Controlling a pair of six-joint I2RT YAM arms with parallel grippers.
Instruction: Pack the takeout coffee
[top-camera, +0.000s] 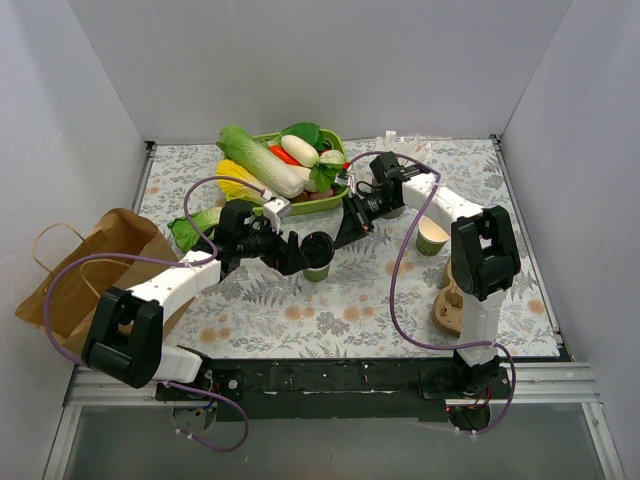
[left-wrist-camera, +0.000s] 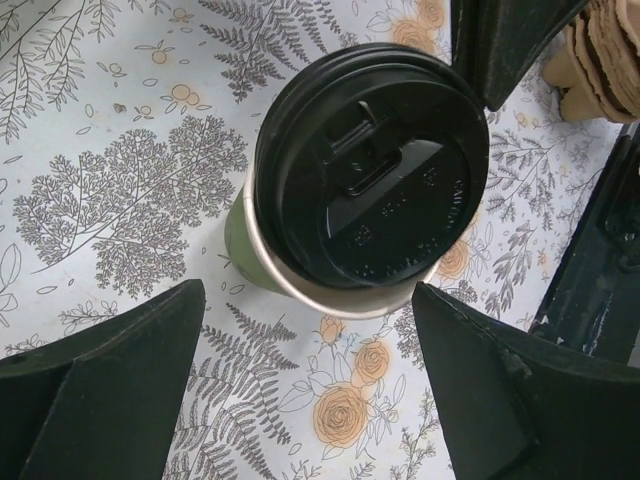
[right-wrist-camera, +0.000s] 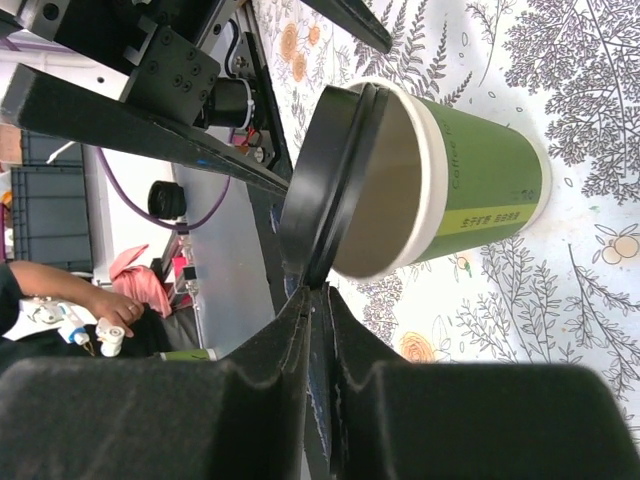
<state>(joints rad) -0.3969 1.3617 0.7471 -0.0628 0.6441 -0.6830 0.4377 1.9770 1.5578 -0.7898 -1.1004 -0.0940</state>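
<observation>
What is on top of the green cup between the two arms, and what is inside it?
A black lid lies tilted on the green cup, not seated all round. Through the gap only cream inner wall shows; the bottom is covered by the lid.

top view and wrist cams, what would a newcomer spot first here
The left gripper and right gripper meet mid-table at a green cup whose black lid sits crooked. Behind them is a green tray heaped with vegetables; at the left, a brown paper bag.
</observation>
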